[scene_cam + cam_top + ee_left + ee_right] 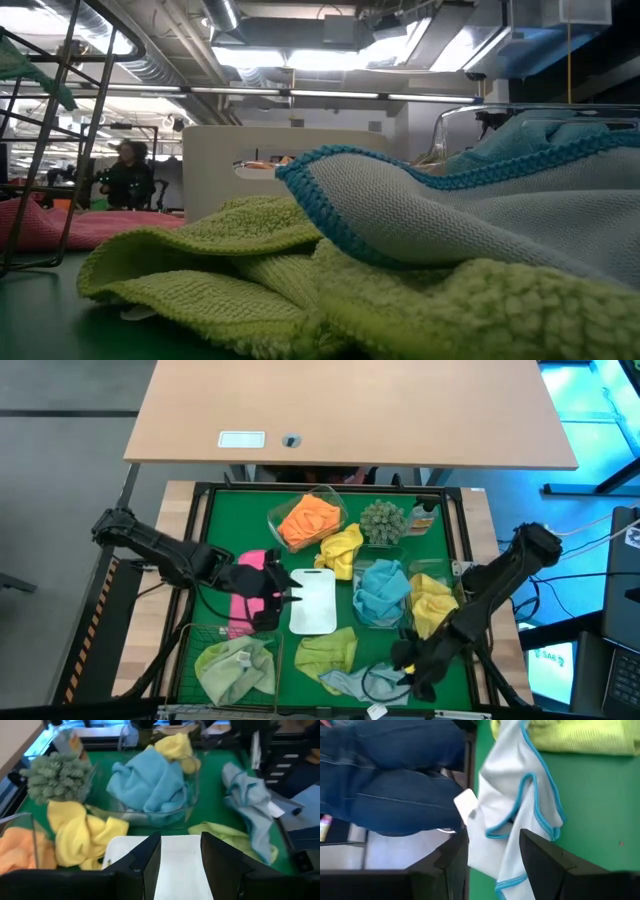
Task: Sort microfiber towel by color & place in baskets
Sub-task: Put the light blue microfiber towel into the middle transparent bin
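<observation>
Sorting is partly done, I think. A fuzzy orange towel (308,518) sits in a clear plastic tub (277,520) near the green table's far edge, a soft blue towel (381,590) fills another clear tub (192,800), and a pale green towel (235,666) lies in the dark wire basket (190,635) at the near left corner. Loose ones remain: a yellow towel (342,549), a lime towel (328,651) and a thin pale towel with blue edging (512,805) by the near edge. The left gripper (180,857), spread and empty, hovers over the smooth white tray (314,601). The right gripper (492,852), spread, is over the pale towel.
</observation>
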Available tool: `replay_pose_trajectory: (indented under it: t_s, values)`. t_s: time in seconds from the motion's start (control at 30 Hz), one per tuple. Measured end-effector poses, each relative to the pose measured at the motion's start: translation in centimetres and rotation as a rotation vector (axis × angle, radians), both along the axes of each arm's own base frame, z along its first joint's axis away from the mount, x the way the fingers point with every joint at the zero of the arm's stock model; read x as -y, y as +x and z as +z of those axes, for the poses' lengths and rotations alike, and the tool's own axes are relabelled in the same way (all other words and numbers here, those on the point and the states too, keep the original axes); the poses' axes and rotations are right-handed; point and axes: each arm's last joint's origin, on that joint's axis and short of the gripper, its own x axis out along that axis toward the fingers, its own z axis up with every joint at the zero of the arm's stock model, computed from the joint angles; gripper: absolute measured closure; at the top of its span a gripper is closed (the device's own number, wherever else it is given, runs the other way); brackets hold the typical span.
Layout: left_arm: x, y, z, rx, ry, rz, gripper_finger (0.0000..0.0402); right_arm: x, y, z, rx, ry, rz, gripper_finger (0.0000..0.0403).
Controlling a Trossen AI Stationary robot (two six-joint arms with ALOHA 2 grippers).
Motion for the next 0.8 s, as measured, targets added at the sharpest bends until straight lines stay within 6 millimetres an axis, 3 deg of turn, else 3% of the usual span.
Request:
replay_pose_trajectory:
  t_s: [0.63,0.8]
  values:
    - [1.5,-0.5,0.0,0.005,-0.003,-0.056,0.0269,-2.1,1.4,-7.9,-0.143,-0.233,0.007,0.0226]
    - [1.5,-0.5,0.0,0.005,-0.002,-0.055,0.0269,-2.4,1.6,-9.1,-0.163,-0.255,0.007,0.0226]
